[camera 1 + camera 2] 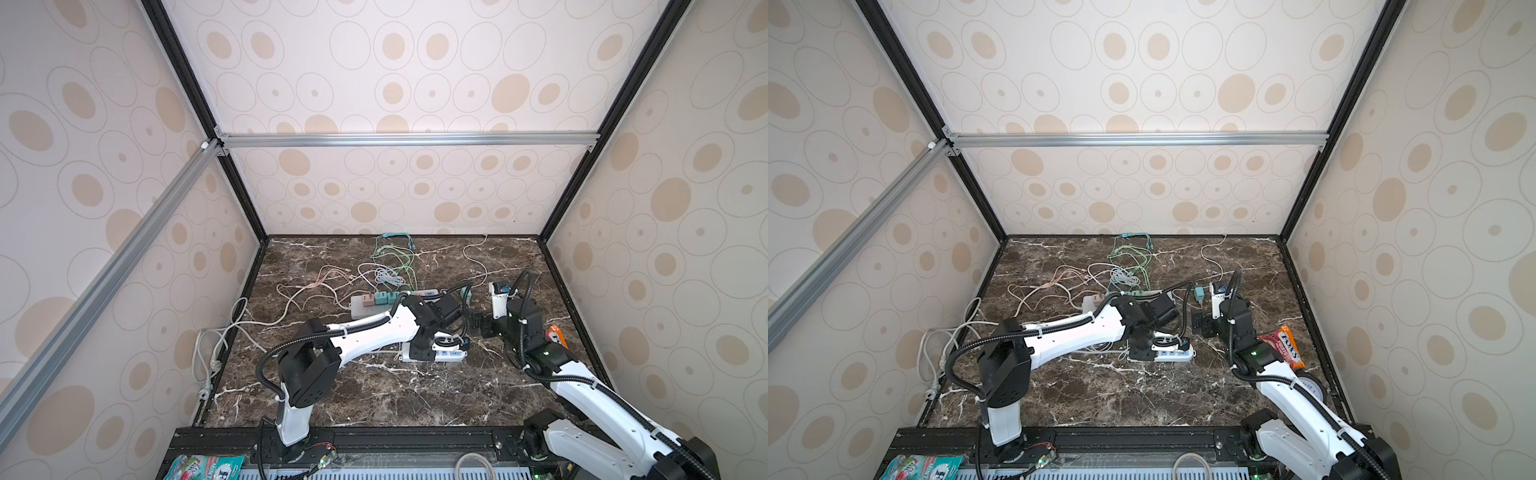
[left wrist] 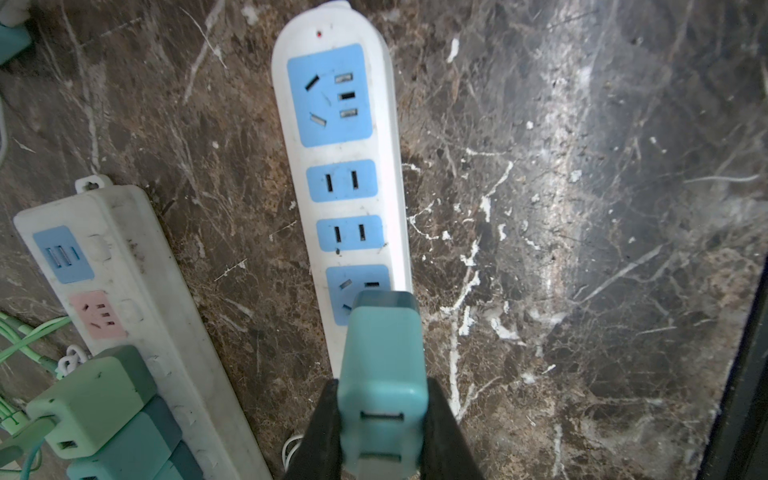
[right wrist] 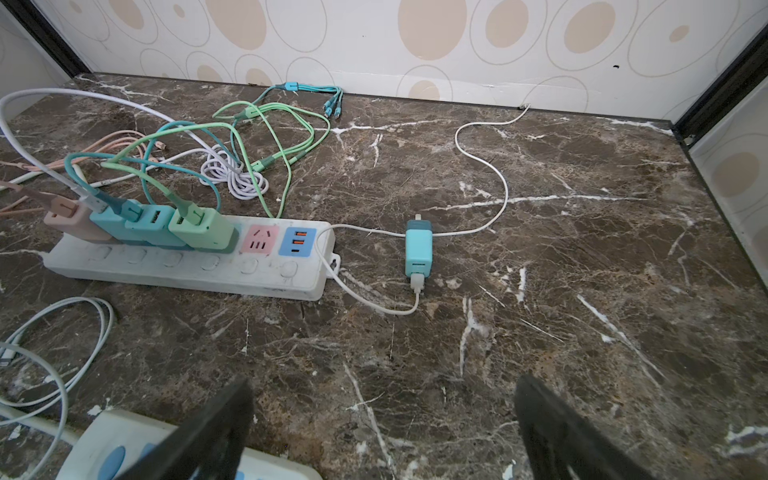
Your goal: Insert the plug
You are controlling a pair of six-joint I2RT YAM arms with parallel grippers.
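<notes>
Teal charger plug (image 2: 380, 345) is right up front, pinched by its flat sides in your left end effector (image 2: 383, 399), sitting over the end socket of the white power strip (image 2: 388, 166); prongs hidden. Looks light, rigid, slick plastic, so it could twist if you push off-axis. Right end effector (image 3: 384, 384) hangs spread wide, empty. Marble desk (image 2: 582, 249) is hard and glossy, strip may skate. Patterned walls (image 1: 374, 83) box you in.
</notes>
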